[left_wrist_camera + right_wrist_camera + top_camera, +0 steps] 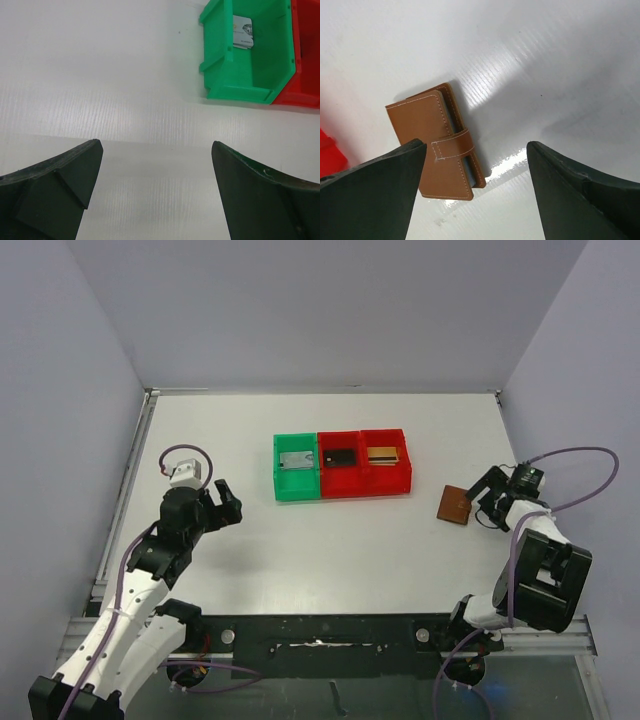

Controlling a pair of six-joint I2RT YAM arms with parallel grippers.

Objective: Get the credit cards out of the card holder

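Observation:
The brown card holder (454, 506) lies closed flat on the table at the right, its strap fastened; it also shows in the right wrist view (435, 142). My right gripper (487, 502) is open just right of it, above the table, with the holder near its left finger (380, 185). Cards lie in the bins: a grey one (295, 461) in the green bin, a dark one (339, 456) in the middle red bin, a gold-yellow one (381, 453) in the right red bin. My left gripper (228, 502) is open and empty at the left; the grey card shows in the left wrist view (243, 32).
The green bin (283, 485) and two red bins (361, 483) stand side by side at the table's middle back. The green bin (240, 70) shows at upper right in the left wrist view. Grey walls enclose the table on three sides.

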